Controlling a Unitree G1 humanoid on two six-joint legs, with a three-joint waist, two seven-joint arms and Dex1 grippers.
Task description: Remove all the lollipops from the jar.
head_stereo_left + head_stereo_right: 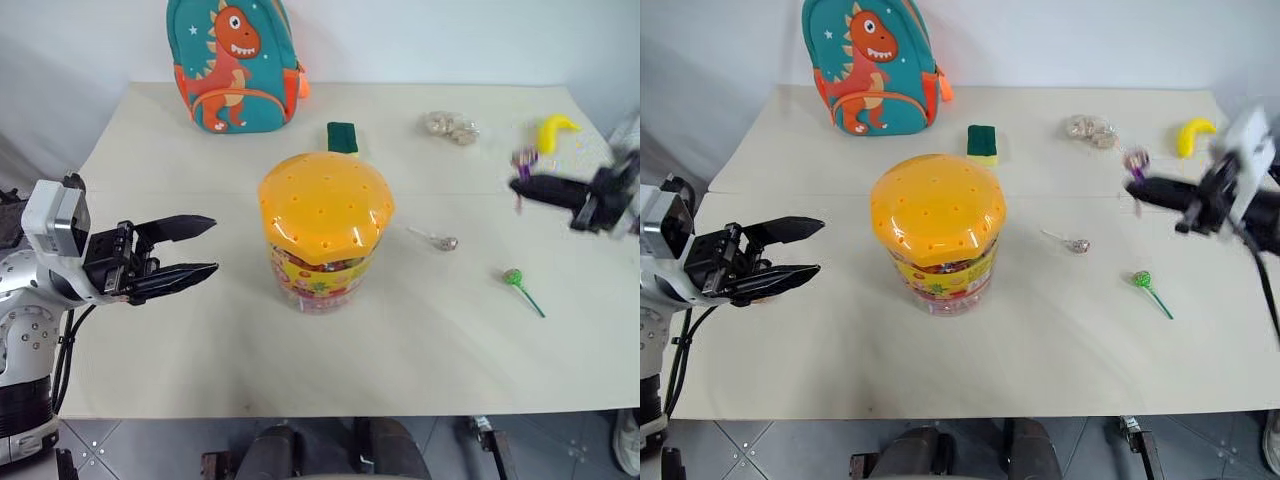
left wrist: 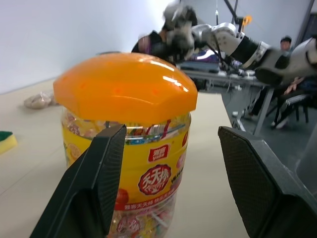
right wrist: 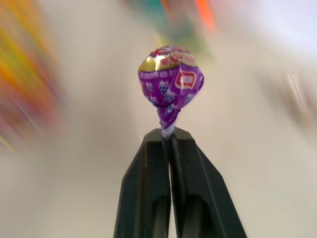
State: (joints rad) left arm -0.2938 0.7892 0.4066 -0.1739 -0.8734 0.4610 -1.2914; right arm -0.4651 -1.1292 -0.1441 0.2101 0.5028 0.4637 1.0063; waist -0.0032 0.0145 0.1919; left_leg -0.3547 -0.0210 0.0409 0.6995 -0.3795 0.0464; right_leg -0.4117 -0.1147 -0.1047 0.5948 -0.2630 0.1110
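Robotics lab with a staged test table

A plain cream table (image 1: 200, 340) stands against a bare white wall (image 1: 450, 40) on a grey tiled floor (image 1: 130, 450). Around the candy jar (image 1: 322, 232) at the table's middle lie unrelated props: a teal dinosaur backpack (image 1: 236, 62) behind it by the wall, a green-and-yellow sponge (image 1: 982, 141) just behind it, a toy banana (image 1: 1193, 133) far to its right. In the left wrist view, beyond the jar, seated people (image 2: 285, 44) work at a bench (image 2: 218, 74) with metal legs and gear.
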